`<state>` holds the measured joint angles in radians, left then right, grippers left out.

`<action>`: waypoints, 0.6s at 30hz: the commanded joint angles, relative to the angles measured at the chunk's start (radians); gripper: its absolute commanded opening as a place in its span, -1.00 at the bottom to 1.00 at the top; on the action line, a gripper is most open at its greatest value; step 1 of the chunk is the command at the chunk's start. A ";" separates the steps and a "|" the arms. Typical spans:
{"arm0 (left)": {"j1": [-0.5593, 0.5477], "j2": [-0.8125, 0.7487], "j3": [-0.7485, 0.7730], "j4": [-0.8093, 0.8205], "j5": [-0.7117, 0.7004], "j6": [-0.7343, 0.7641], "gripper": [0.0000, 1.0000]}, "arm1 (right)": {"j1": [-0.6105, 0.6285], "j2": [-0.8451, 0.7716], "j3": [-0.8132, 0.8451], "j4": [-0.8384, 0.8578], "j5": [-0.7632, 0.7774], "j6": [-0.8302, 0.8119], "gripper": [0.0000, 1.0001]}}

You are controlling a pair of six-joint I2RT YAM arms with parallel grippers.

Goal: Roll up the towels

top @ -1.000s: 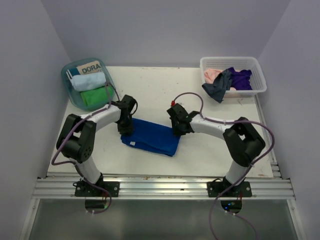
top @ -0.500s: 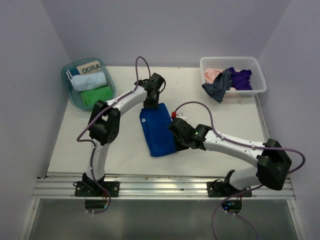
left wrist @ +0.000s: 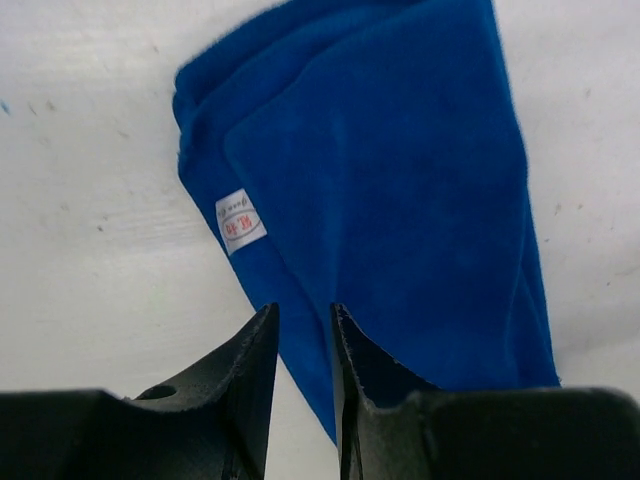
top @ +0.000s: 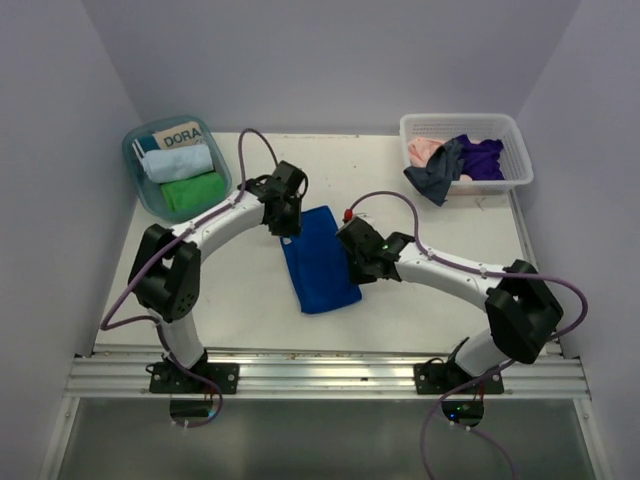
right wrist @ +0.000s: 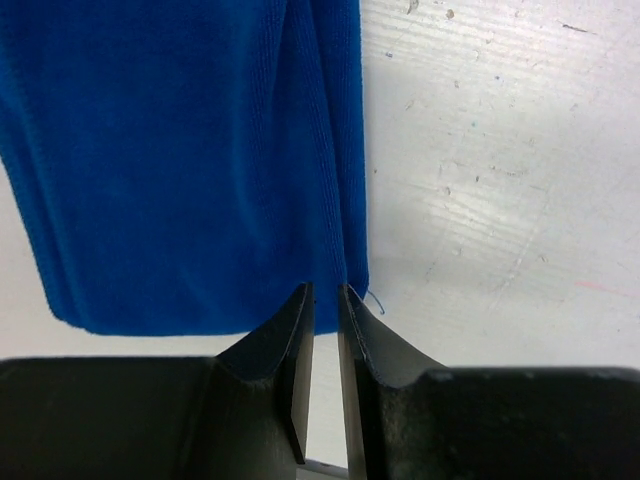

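Right now one royal blue towel (top: pixel 318 262) is lying folded into a long strip at the middle of the table (top: pixel 440 300), its single white tag (left wrist: pixel 240 220) showing near the left edge. Two pincers are working its ends. The left pincer (top: pixel 283 222) is sitting at the far corner with its fingers (left wrist: pixel 255 370) narrow; I cannot tell whether cloth is caught. The right pincer (top: pixel 358 262) is hovering empty above the near right corner, jaws almost closed. Two rolled towels, a light blue one (top: pixel 178 163) and a green one (top: pixel 193 190), are resting in the teal tub (top: pixel 133 178). Three loose cloths, a pink one (top: pixel 428 150), a grey one (top: pixel 437 178) and a purple one (top: pixel 485 157), are lying in the white basket (top: pixel 460 121).
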<state>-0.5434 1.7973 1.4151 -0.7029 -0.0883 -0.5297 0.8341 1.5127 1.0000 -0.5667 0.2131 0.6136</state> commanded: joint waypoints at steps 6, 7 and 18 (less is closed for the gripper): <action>0.008 0.097 -0.091 0.140 0.044 -0.018 -0.42 | -0.012 0.098 -0.009 0.108 -0.082 -0.040 -0.65; 0.013 0.115 -0.085 0.146 0.041 -0.012 -0.43 | -0.009 0.102 -0.036 0.119 -0.090 -0.034 -0.67; 0.092 0.222 0.110 0.094 0.042 0.071 -0.46 | 0.033 0.043 -0.055 0.110 -0.093 0.023 -0.68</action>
<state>-0.4675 2.0300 1.4639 -0.6182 -0.0219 -0.5072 0.8585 1.6165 0.9165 -0.4122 0.1165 0.6216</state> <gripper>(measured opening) 0.273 0.156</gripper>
